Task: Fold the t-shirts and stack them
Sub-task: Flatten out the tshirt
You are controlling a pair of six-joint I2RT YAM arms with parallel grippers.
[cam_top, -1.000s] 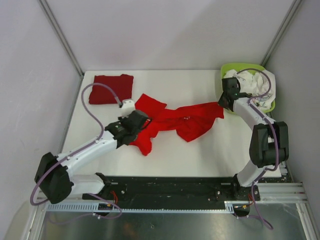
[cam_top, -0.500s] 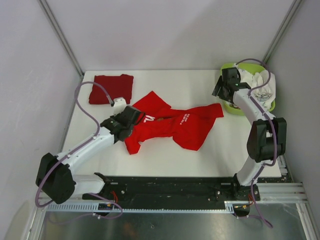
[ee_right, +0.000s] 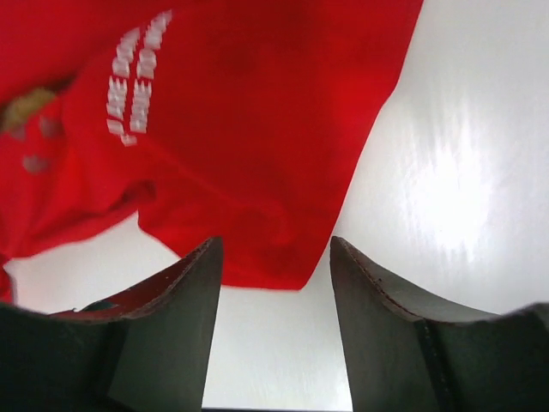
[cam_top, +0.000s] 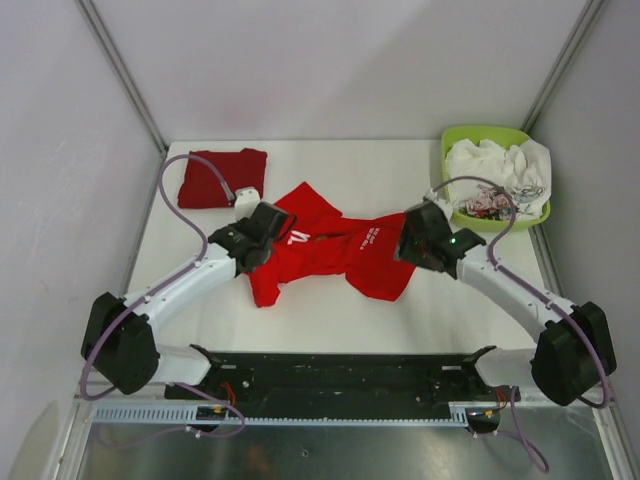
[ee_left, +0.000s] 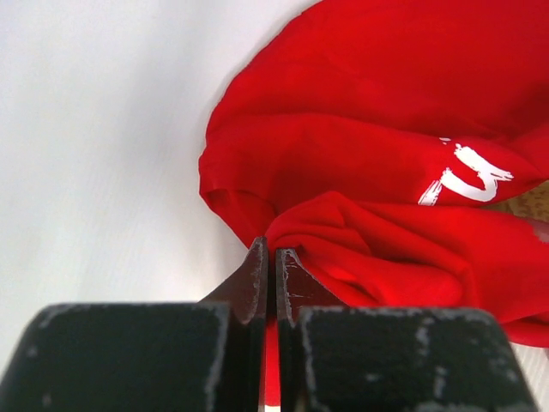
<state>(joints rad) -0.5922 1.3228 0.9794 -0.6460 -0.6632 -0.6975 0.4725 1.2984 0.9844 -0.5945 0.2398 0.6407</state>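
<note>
I am clamping my left gripper on a bunched fold of the bright red t-shirt; the jaws are pressing together with cloth pinched at their tips. The shirt is lying crumpled across the middle of the table, spreading from left to right. My right gripper is standing released, jaws apart, hovering over the shirt's right-hand edge and grasping nothing. White lettering is showing in two short rows near that edge (too blurred to read). A larger white brush-stroke character is showing near my left gripper, only partly visible. The darker red t-shirt is lying folded at the table's far left corner. The lime-green basket is sitting at the far right corner, holding white cloth.
</note>
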